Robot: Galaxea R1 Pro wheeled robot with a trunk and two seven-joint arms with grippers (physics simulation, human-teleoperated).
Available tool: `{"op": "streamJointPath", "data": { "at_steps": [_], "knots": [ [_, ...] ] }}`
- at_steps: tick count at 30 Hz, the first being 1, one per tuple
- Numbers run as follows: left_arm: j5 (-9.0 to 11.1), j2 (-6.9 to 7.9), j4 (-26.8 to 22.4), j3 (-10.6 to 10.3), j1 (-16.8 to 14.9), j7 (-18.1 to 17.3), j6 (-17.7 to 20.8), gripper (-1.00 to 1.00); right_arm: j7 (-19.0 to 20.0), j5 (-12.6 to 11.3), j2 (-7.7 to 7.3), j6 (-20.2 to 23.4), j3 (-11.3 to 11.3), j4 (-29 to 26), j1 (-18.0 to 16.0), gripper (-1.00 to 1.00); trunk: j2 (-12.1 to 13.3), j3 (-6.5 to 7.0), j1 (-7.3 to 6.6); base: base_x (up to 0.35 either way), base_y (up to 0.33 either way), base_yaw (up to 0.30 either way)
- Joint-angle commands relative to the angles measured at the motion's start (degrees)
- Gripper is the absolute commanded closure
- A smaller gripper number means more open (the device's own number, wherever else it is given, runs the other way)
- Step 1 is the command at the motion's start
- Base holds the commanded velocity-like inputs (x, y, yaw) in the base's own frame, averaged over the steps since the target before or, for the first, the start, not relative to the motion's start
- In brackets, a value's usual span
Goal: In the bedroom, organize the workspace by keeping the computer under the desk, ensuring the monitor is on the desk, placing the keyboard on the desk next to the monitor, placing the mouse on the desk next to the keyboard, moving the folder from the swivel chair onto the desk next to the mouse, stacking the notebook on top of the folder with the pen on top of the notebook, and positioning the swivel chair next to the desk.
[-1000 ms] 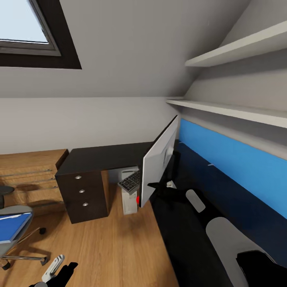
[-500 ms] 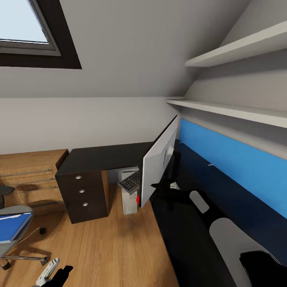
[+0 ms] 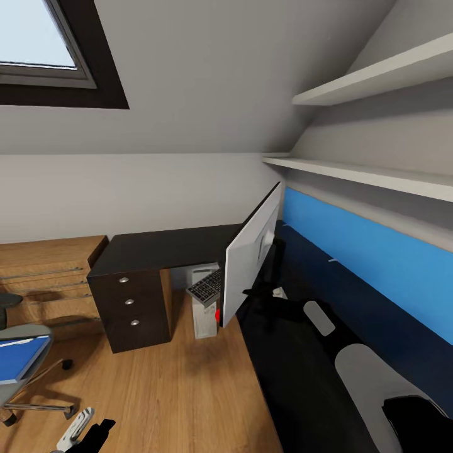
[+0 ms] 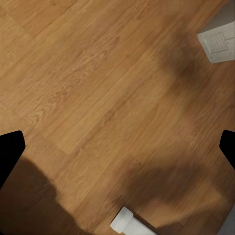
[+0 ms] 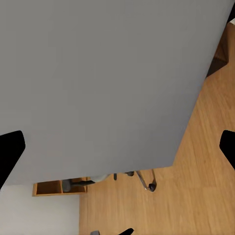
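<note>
Two arms are working apart: the right gripper (image 3: pixel 251 293) is reaching behind the monitor (image 3: pixel 250 261), which is standing at the desk (image 3: pixel 296 377) edge, fingertips (image 5: pixel 11 152) spread wide, holding nothing. Best approach: close squarely on the stand, avoiding tipping it onto the keyboard (image 3: pixel 205 287).

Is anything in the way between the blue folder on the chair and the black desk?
Nothing visible. Bare wooden floor lies between the swivel chair, holding the folder, and the desk. The monitor stands farther along the desktop.
</note>
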Motion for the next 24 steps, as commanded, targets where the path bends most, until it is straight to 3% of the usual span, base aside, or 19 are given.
{"op": "streamJointPath", "data": {
  "at_steps": [1,11,24],
  "knots": [
    [0.60,-0.01,-0.11,0.06,-0.02,0.44,0.23,-1.00,0.33,0.19,-0.06,-0.01,0.25,0.00,-0.05,-1.00,-0.04,-0.07,0.00,0.000,0.000,0.000],
    [0.70,0.01,-0.08,0.13,0.01,0.41,0.22,-1.00,0.47,0.10,0.00,0.15,0.24,0.04,-0.08,-1.00,-0.04,-0.07,0.00,0.000,0.000,0.000],
    [0.51,0.57,0.12,-0.07,0.36,0.13,1.09,-1.00,0.60,1.55,-4.23,-0.17,0.34,-1.49,0.73,-1.00,-0.04,-0.07,0.00,0.000,0.000,0.000]
  ]
}}
